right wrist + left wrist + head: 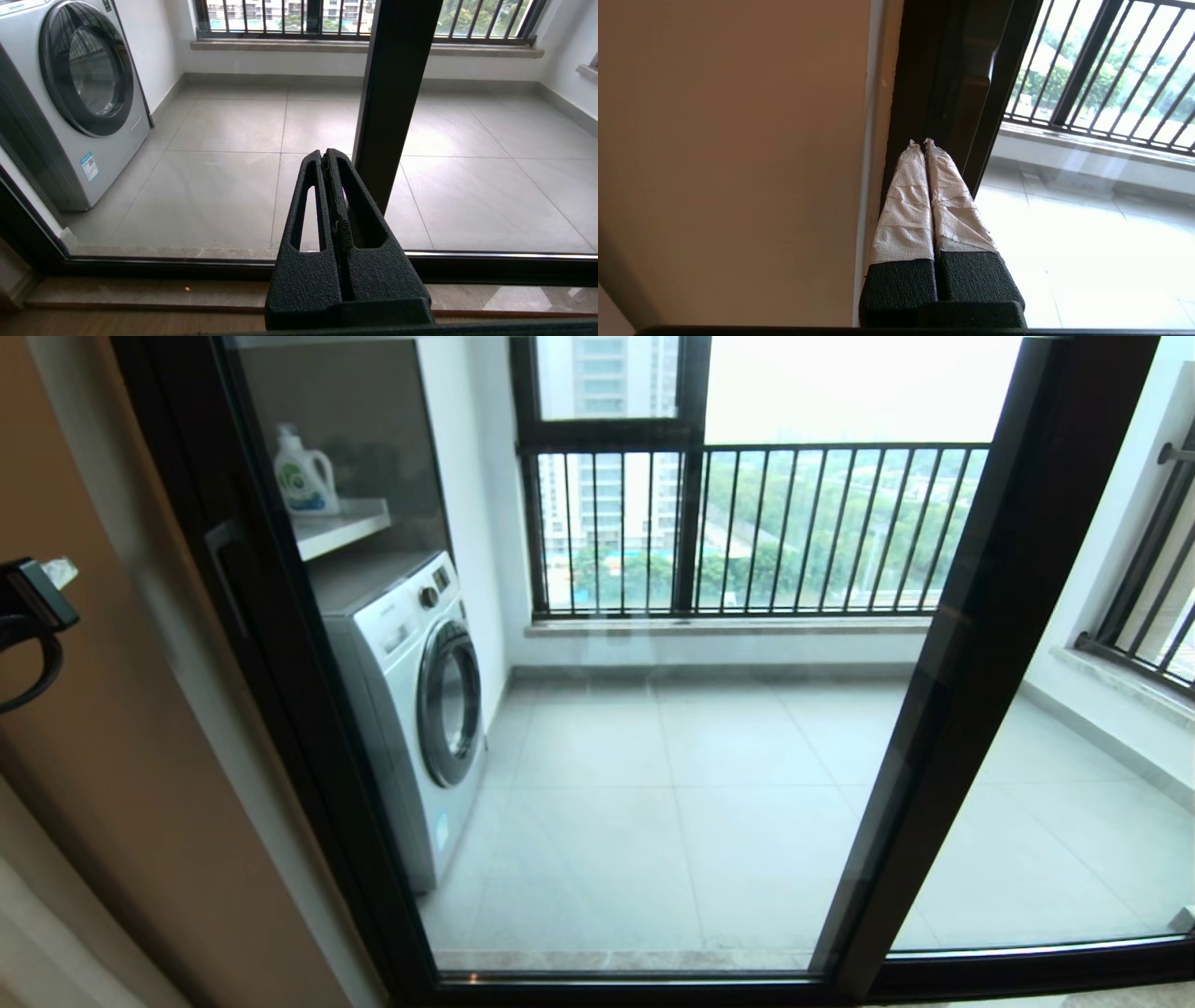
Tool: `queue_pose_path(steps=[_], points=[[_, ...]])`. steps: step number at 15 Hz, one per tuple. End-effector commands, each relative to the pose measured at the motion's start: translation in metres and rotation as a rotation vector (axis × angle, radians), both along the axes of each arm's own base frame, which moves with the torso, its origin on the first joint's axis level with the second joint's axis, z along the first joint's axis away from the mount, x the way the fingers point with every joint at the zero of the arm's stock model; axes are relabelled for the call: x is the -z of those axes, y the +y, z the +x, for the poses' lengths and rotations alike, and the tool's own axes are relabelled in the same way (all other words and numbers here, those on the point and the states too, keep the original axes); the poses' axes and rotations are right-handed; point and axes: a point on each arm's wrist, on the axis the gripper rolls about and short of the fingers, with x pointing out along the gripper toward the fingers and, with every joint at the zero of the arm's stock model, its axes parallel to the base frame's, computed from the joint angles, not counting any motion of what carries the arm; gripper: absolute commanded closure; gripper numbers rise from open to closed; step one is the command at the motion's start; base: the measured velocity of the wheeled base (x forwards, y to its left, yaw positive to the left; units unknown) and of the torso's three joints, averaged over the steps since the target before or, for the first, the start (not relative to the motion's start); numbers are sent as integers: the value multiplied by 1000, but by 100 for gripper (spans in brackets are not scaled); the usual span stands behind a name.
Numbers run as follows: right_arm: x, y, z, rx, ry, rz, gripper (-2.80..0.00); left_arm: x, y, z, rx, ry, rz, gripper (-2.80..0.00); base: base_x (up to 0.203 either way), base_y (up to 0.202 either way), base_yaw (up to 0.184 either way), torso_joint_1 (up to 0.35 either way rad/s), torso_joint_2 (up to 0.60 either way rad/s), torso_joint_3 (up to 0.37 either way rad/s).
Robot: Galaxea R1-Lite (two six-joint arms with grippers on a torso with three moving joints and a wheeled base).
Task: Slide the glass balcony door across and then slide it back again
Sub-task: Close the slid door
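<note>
The glass balcony door [276,635] stands across the opening, its latch handle [224,543] on the left upright next to the tan wall. In the left wrist view my left gripper [922,142], its fingers wrapped in white tape, is shut on nothing and points at that dark upright [945,79], tips close to it. Only a piece of the left arm [33,602] shows at the head view's left edge. My right gripper [325,153] is shut and empty, low in front of the glass beside the black middle upright [397,84]. It is out of the head view.
Behind the glass are a white washing machine [420,709], a detergent bottle [303,476] on a shelf, and the black-barred railing windows [747,527]. A tan wall [112,775] bounds the left side. The black bottom track [140,267] runs along the floor.
</note>
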Motion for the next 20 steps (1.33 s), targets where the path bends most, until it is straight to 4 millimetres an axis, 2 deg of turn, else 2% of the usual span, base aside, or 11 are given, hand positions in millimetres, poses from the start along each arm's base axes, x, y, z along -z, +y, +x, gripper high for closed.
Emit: queue_pose_path(steps=[1,5,7,8,12,16,20], points=[[3,0,1,-1,13,0,0,8,6,5,28,23,-8,0,0,0,0,0,0,0],[3,0,1,-1,13,0,0,1,-13,-23,250,12,27,0,0,0,0,0,0,0],[3,0,1,-1,13,0,0,16,-20,-32,389,60,63,0,0,0,0,0,0,0],[3,0,1,-1,13,0,0,22,-19,-28,401,82,126,0,0,0,0,0,0,0],[3,0,1,-1,13,0,0,40,-4,2,322,146,148,0,0,0,0,0,0,0],[3,0,1,-1,13,0,0,55,12,52,156,175,177,0,0,0,0,0,0,0],[3,0,1,-1,13,-1,0,52,-4,86,112,102,235,0,0,0,0,0,0,0]])
